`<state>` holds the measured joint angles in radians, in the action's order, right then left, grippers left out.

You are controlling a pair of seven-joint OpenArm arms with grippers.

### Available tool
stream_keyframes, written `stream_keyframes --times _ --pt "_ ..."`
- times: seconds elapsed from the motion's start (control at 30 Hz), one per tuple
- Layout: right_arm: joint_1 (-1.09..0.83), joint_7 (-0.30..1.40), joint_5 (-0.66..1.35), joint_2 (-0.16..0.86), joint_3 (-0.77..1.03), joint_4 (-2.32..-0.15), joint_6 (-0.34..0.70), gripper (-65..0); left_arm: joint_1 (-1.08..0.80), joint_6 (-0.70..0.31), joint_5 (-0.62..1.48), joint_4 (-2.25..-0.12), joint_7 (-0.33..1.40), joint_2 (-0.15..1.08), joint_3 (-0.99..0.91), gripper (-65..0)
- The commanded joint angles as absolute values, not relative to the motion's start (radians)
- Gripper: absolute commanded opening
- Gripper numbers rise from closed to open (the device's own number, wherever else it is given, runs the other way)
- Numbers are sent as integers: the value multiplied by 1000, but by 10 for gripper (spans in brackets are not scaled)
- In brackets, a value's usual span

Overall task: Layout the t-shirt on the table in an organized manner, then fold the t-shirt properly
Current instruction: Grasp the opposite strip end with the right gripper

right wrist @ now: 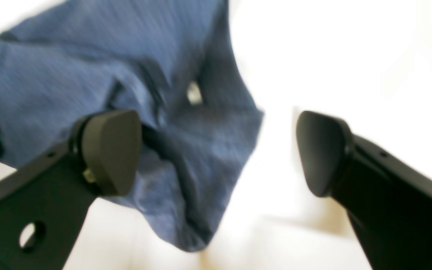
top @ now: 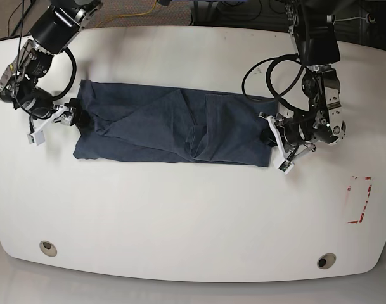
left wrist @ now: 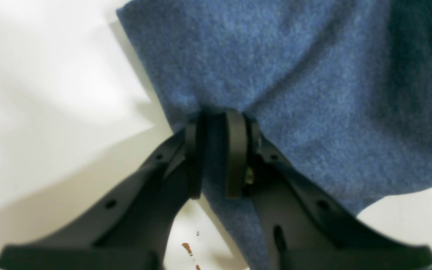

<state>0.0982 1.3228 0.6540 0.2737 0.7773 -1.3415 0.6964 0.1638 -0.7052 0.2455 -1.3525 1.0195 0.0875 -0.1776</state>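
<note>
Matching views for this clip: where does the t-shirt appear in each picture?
Left wrist: t-shirt fills upper right, pinched in the left gripper.
Right wrist: upper left, behind one finger of the open right gripper.
Base: centre, stretched across the table.
Shared landmark: white tabletop.

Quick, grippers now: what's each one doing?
Left gripper: closed on the edge of the t-shirt.
Right gripper: open, holding nothing; shirt edge lies between its jaws.

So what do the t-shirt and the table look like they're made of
The t-shirt: soft heathered blue knit, probably cotton; fuzzy, speckled weave close up, and it wrinkles. The table: hard glossy white top, likely laminate or painted board; it shows soft reflections.
</note>
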Motion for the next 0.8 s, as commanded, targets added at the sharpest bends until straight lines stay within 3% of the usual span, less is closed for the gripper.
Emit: stream_keyframes --times 0.0,0.5,0.77 --pt "111 1294 671 289 776 -1356 698 -21 170 -698 196 -1354 1063 99 -179 -574" --pt "94 1237 679 286 713 -1277 698 -22 168 -698 196 -1357 1063 101 -179 -574" --pt "99 1244 679 232 676 -1280 698 -22 150 -698 196 -1357 1063 99 -179 -574"
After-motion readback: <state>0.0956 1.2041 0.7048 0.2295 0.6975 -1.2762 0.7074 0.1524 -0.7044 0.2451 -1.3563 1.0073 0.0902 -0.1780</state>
